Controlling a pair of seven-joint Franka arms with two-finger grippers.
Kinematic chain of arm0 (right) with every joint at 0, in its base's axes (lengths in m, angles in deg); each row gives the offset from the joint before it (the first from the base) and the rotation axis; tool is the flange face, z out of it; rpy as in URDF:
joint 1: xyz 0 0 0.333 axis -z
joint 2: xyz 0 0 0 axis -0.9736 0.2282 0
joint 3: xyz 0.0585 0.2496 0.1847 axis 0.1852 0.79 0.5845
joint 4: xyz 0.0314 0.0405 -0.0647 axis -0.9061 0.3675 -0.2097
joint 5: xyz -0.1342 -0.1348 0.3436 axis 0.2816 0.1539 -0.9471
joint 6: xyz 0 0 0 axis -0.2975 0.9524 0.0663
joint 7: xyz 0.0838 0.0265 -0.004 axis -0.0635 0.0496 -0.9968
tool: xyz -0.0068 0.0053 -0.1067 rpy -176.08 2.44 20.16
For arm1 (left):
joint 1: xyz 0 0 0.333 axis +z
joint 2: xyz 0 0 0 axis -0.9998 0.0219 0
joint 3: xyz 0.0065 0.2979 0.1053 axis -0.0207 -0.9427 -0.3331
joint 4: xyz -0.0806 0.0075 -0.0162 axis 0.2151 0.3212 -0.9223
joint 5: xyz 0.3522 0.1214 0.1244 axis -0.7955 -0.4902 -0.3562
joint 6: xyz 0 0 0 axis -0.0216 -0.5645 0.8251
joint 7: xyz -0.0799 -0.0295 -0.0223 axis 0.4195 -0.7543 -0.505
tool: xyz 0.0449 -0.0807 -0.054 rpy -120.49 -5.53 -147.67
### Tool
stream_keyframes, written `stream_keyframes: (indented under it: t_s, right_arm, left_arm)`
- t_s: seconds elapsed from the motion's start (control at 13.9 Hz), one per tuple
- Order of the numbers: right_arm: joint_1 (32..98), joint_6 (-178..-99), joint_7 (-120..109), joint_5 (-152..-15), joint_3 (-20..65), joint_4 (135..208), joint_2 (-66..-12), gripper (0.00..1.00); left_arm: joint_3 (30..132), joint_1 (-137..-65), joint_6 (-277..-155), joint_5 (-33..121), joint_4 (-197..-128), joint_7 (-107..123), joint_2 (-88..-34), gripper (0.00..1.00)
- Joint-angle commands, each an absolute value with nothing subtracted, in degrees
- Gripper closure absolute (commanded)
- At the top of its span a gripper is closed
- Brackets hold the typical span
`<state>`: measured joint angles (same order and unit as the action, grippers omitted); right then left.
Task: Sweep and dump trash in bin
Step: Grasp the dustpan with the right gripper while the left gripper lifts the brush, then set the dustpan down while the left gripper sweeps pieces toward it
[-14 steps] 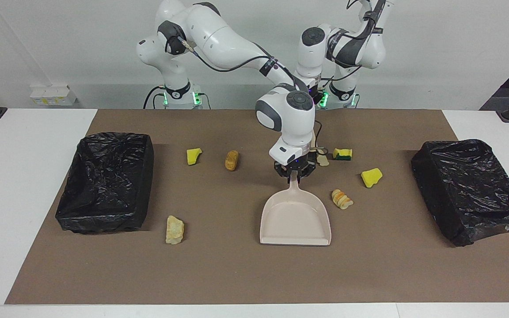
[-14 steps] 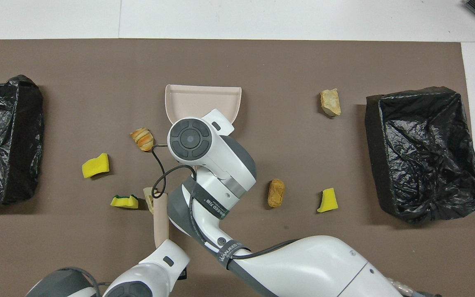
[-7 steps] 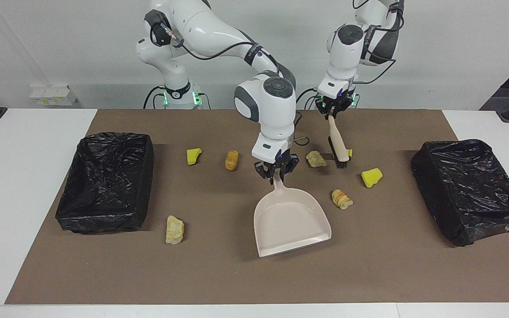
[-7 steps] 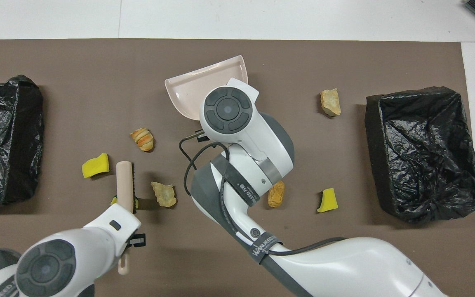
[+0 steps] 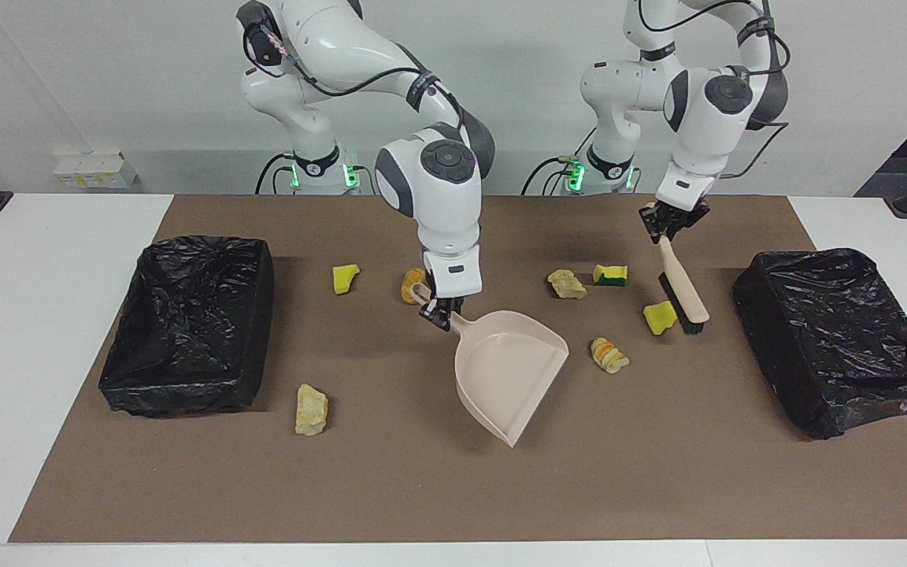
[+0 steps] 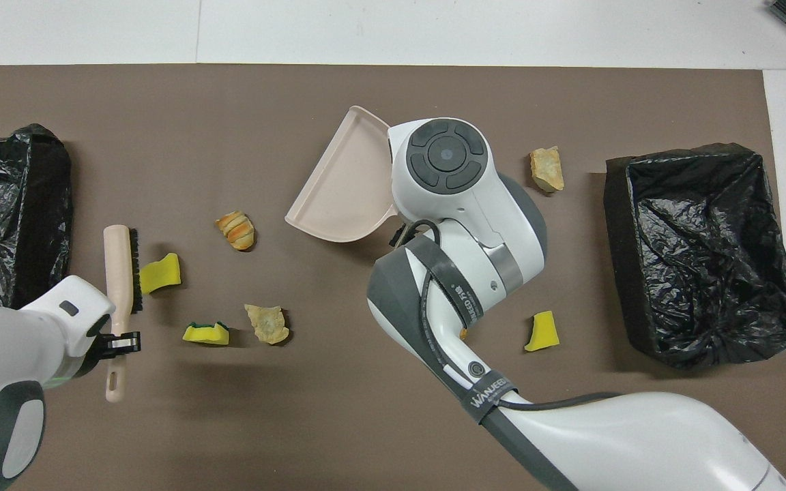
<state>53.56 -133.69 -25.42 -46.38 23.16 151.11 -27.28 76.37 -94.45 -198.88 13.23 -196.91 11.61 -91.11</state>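
While the right gripper (image 5: 439,312) is clamped on the handle of the beige plastic dustpan (image 5: 510,370), tilted over the middle of the brown table mat (image 5: 422,488), the left gripper (image 5: 668,228) is closed on the handle of the beige black-bristled brush (image 5: 683,291). Its bristles sit just beside a bright yellow sponge chunk (image 5: 660,316). Near the dustpan, toward the left arm's end, lie an orange-striped bread-like piece (image 5: 608,354), a pale crumbly lump (image 5: 566,283) and a green-backed yellow sponge (image 5: 610,274).
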Motion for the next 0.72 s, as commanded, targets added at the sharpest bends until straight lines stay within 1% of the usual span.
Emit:
stream_keyframes:
  t_s: [0.0, 0.22, 0.43, 0.65]
  right_arm:
    - [56.15, -133.21, -40.36, -47.45, 23.68, 154.25, -29.54, 1.00]
    - [57.82, -131.63, -55.33, -47.36, 23.59, 155.39, -29.80, 1.00]
    - [58.96, -131.62, -62.80, -46.40, 23.42, 158.64, -31.38, 1.00]
    - [60.11, -132.33, -67.75, -45.43, 23.42, 159.17, -30.69, 1.00]
  left_arm:
    - [77.12, -92.35, -203.02, 12.59, -196.15, 13.01, -85.59, 1.00]
    - [77.12, -92.43, -207.68, 12.59, -195.54, 13.01, -81.54, 1.00]
    - [77.56, -94.19, -208.49, 13.29, -188.27, 13.45, -72.76, 1.00]
    - [78.26, -95.24, -208.40, 16.26, -182.90, 13.80, -68.71, 1.00]
